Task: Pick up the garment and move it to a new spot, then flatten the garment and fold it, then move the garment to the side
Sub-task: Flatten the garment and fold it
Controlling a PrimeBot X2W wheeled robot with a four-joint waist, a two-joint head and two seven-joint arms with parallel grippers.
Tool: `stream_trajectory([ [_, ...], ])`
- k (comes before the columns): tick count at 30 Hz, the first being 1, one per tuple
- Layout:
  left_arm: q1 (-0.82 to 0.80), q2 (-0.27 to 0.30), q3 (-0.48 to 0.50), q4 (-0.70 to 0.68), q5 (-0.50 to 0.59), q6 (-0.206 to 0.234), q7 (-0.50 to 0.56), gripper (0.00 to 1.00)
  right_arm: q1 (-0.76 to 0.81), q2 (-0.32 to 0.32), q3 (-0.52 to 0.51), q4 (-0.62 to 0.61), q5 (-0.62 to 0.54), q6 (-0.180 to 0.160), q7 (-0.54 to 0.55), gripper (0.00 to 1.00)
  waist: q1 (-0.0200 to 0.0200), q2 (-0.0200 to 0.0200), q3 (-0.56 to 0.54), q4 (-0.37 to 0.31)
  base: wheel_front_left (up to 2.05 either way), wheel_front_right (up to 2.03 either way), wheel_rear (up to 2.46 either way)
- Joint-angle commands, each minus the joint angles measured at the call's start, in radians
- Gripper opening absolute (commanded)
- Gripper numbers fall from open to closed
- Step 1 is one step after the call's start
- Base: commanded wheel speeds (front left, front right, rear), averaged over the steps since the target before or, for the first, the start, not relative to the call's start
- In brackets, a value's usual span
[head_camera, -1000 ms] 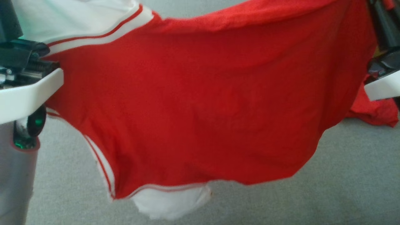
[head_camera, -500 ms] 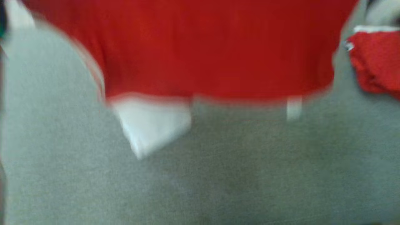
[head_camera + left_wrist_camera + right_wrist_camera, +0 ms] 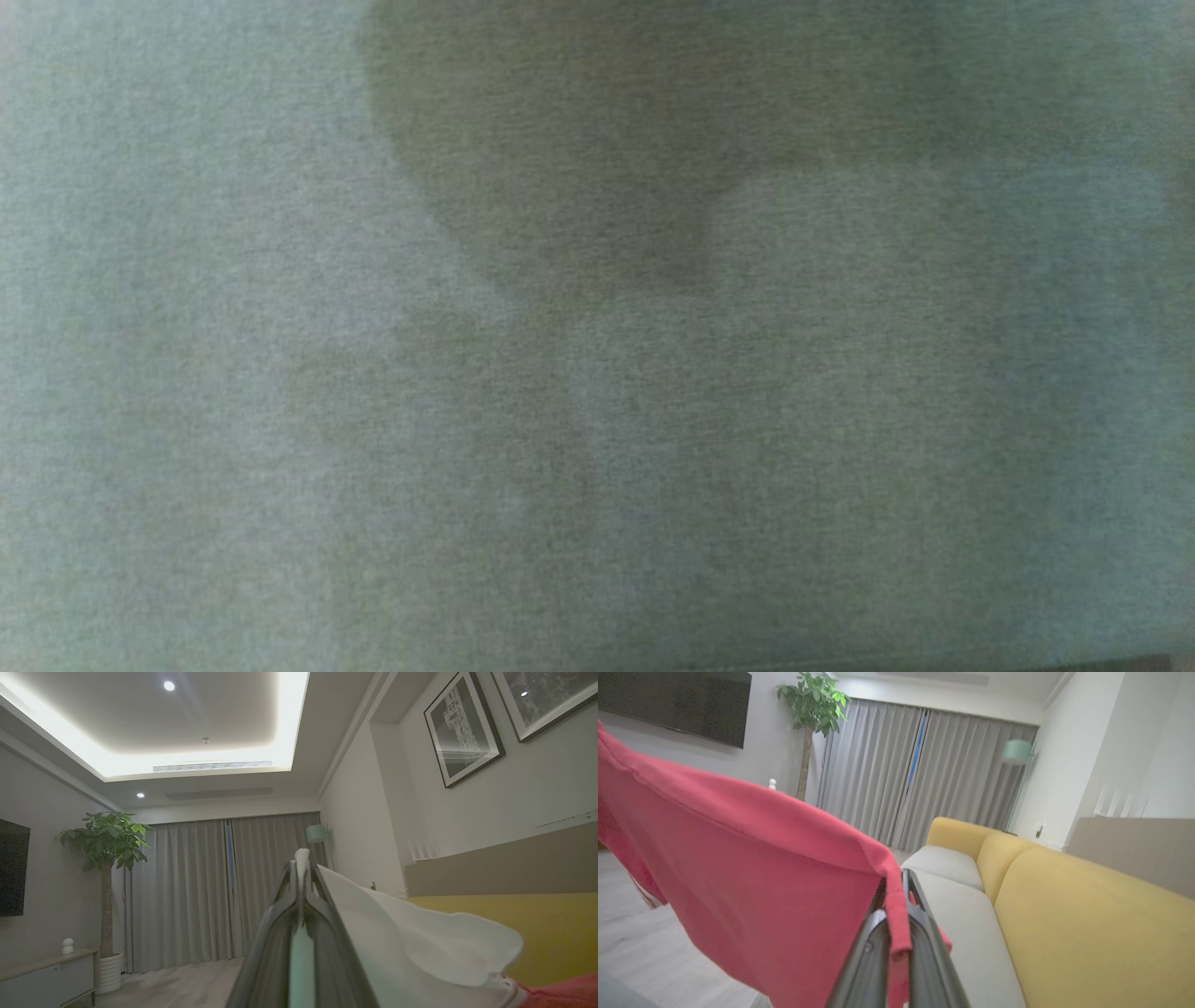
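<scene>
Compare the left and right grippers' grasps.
The left gripper pinches a white panel of the red-and-white cloth garment; the right gripper pinches a red edge. In their wrist views, cloth spreads rightward from the left gripper, leftward from the right gripper. Both are shut on one garment.

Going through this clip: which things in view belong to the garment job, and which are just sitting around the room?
Job: garment, red with white parts; left gripper, shut on its white part; right gripper, shut on its red edge; grey surface, probably the laying spot.
Around: plant, television, curtains, lamp, framed pictures.
</scene>
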Motion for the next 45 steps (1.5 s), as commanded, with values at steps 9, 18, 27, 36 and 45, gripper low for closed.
stream_trajectory([
  [9,0.38,0.008,-0.062,-0.21,-0.029,-0.015,-0.004,0.0,0.249,-0.032,0.178,0.103,0.11,-0.001,-0.029,0.0,-0.0003,0.0,-0.049,0.043,0.0,0.0,0.0],
  [18,0.791,0.089,-0.248,-0.311,-0.136,-0.016,-0.004,0.0,0.486,-0.163,0.455,0.004,0.315,-0.001,0.119,0.0,-0.0003,0.0,-0.191,0.071,0.0,0.0,0.0],
  [27,1.006,0.187,-0.398,-0.369,-0.271,-0.016,0.031,0.0,0.608,-0.276,0.634,-0.12,0.45,-0.001,0.172,0.0,-0.0003,0.0,-0.316,0.082,0.0,0.0,0.0],
  [36,1.116,0.24,-0.373,-0.428,-0.319,0.014,0.031,0.0,0.662,-0.297,0.685,-0.128,0.501,-0.001,0.164,0.0,-0.0003,0.0,-0.404,0.075,0.0,0.0,0.0],
  [45,1.256,0.304,-0.351,-0.54,-0.362,0.065,0.039,0.0,0.722,-0.33,0.701,-0.172,0.561,-0.001,0.147,0.0,-0.0003,0.0,-0.492,0.068,0.0,0.0,0.0],
])
